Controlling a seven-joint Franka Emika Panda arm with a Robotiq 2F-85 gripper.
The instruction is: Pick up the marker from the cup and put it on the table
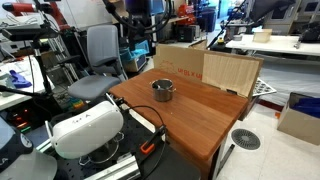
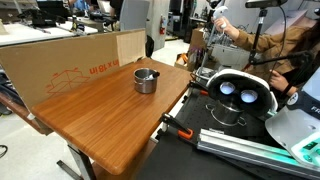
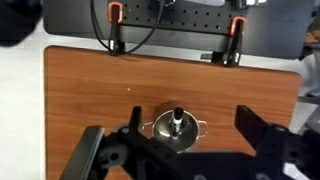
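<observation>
The marker (image 3: 176, 119) stands in the cup (image 3: 160, 127); we see the gripper (image 3: 188, 124) spread wide above, so grasp and placement remain

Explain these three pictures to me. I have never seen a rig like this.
This is a robot arm with a two-fingered gripper. Two pictures come from cameras standing near the scene. The third comes from a camera on the arm's wrist, looking down between the gripper's fingers. On the wooden table stands a small metal cup, seen in both exterior views. The wrist view shows a dark marker standing in the cup. The gripper is open and holds nothing; it hangs above the cup.
</observation>
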